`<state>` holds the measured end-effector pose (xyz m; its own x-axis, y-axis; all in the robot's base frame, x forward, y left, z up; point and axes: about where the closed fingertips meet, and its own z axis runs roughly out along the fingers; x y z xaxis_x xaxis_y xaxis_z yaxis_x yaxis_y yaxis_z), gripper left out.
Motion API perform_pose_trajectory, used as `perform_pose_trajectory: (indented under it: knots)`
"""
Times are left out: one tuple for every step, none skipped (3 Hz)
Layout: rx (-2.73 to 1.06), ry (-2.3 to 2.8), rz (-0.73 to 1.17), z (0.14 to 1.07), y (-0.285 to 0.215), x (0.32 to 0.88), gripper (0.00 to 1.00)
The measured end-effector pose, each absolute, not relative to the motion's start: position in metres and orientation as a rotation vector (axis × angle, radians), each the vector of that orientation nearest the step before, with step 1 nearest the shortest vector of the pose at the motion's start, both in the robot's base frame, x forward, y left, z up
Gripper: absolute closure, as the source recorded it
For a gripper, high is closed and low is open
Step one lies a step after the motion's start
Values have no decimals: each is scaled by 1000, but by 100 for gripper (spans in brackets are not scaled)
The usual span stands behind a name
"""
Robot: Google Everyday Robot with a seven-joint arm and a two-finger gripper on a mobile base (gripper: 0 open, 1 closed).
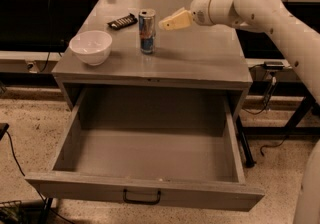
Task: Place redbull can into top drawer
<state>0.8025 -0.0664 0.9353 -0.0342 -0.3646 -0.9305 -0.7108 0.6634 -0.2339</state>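
The redbull can (147, 31) stands upright on the grey cabinet top (200, 58), left of centre, silver and blue with a silver top. My gripper (166, 23) reaches in from the right on the white arm and is just to the right of the can's upper part, a small gap from it. The top drawer (150, 153) is pulled wide open below the cabinet top. Its inside shows nothing in it, and its dark handle (142, 199) sits on the front panel.
A white bowl (91, 46) sits on the cabinet top left of the can. A flat black bar-shaped object (122, 21) lies behind the can. Dark desks, chair legs and cables stand behind and to the right; the floor is speckled.
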Motion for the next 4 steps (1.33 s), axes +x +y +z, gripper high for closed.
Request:
perform_pose_trajectory:
  knots:
    - [-856, 1627, 490, 926, -63, 797, 0]
    - [-846, 1537, 702, 923, -53, 787, 0]
    - [-925, 1428, 806, 928, -37, 772, 0]
    - [-1017, 1389, 792, 928, -22, 763, 0]
